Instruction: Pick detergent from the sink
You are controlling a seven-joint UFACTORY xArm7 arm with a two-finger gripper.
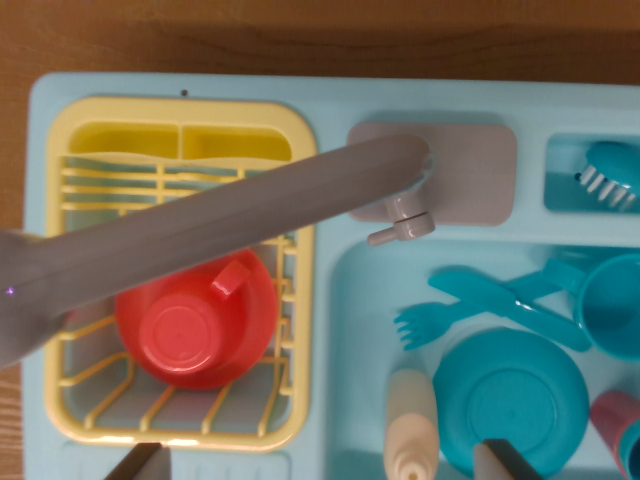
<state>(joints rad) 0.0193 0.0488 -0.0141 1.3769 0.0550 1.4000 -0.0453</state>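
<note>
The detergent bottle (411,425) is cream-coloured and lies in the sink basin (360,300), its cap end pointing to the bottom edge of the wrist view. My gripper (322,464) is open, and only its two dark fingertips (135,462) show at the bottom edge. The bottle lies between them, closer to the one on the wrist view's right. I hang above the bottle and touch nothing.
A grey faucet (250,215) slants across the view above a yellow dish rack (70,150) holding an upturned red cup (195,325). In the basin lie a teal bowl (515,395), fork (430,320), knife (510,300), teal cup (610,300) and pink cup (612,415). A brush (610,175) rests at upper right.
</note>
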